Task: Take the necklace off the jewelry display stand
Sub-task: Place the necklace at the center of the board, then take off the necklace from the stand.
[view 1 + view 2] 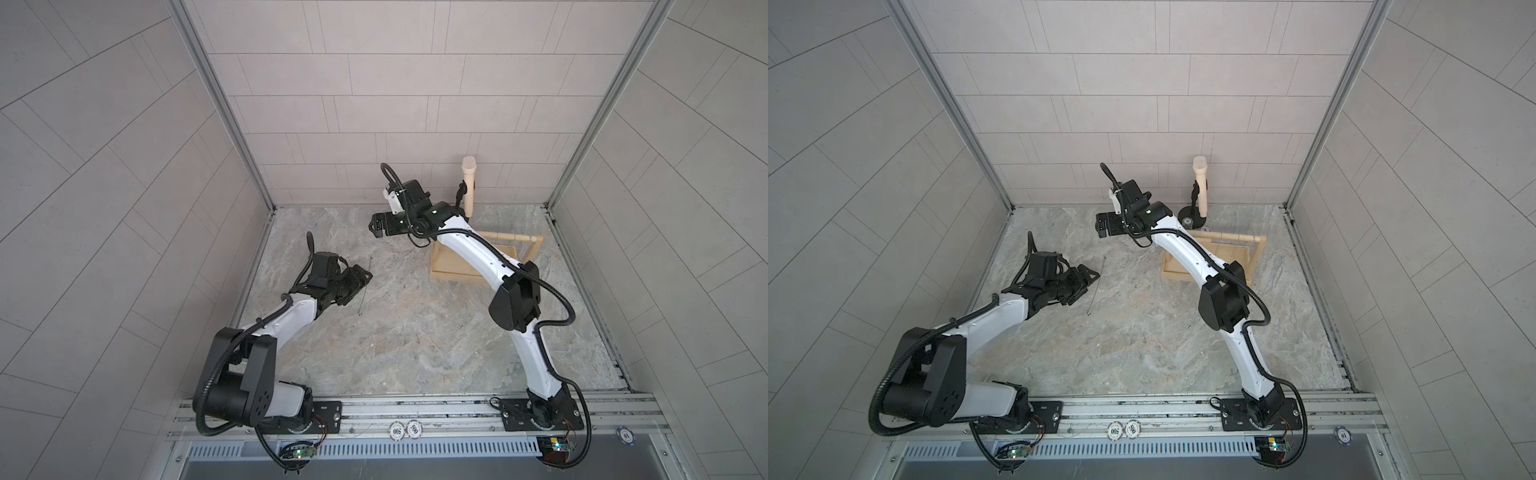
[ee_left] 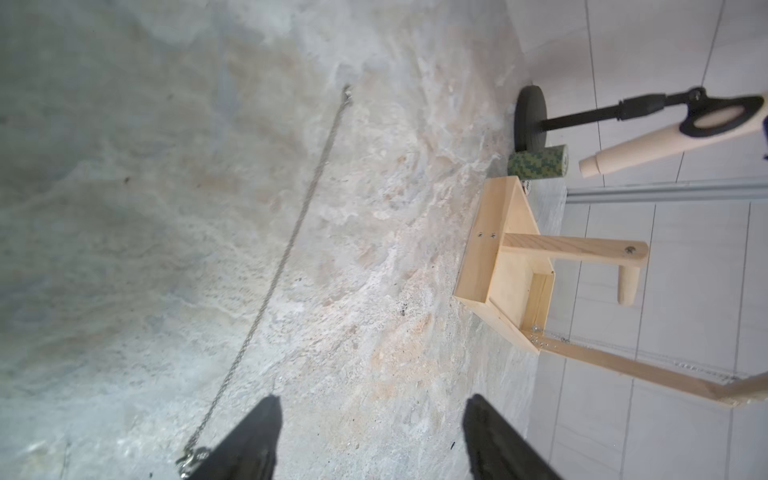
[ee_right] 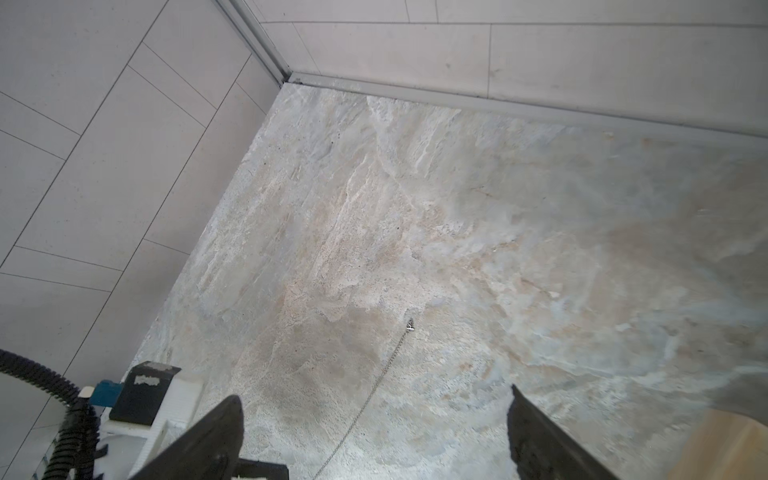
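Jaws spread, necklace [image 1: 364, 285] flat, microphone [image 1: 469, 183] behind stand [image 1: 513, 237]

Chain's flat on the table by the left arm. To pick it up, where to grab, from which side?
Probably the clasp end of the necklace: bulkiest part, right beside the open left gripper. Come straight down, jaws across the chain's line; it lies thin, flat and nearly straight on the table, so a side approach finds no edge.

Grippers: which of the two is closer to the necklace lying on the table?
The left gripper, close beside the necklace; the right gripper hangs farther off, nearer the jewelry display stand.
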You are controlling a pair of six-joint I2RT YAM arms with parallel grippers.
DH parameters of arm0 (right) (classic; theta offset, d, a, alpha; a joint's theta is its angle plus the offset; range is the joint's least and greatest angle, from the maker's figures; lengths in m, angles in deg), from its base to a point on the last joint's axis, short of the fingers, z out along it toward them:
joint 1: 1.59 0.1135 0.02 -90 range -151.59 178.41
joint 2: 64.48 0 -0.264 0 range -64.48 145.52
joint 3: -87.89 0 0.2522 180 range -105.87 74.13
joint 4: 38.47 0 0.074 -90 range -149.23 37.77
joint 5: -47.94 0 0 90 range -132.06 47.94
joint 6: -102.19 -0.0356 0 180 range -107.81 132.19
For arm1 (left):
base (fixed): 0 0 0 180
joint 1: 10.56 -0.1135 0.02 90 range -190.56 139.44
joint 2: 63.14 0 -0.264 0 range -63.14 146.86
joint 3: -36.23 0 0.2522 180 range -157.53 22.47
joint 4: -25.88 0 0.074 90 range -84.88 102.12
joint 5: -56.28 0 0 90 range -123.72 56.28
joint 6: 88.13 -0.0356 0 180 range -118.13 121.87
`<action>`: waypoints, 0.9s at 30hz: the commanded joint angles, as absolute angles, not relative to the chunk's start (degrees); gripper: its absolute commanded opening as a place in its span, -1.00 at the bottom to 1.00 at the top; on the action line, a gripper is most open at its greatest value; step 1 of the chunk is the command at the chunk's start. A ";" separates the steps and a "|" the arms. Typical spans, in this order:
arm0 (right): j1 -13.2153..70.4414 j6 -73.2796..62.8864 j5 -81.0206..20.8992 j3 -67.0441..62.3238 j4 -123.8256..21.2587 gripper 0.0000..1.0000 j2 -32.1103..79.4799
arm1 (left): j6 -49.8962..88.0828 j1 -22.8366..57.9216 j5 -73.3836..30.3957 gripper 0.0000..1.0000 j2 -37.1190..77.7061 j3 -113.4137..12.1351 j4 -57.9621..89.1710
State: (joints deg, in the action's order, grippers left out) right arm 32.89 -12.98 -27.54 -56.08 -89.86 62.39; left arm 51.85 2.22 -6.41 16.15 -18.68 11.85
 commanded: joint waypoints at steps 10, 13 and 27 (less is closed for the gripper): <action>25.31 -9.20 -42.56 -33.20 -89.24 0.99 35.89 | 33.52 19.75 -19.43 0.80 19.37 -42.48 -1.19; 23.39 -8.27 -47.59 -26.45 -88.61 0.94 29.34 | 29.44 23.88 -23.42 0.84 20.78 -46.62 -1.68; 15.09 -8.29 -55.17 -5.76 -88.21 0.51 11.22 | 11.89 38.13 -43.56 0.99 30.24 -60.23 -0.46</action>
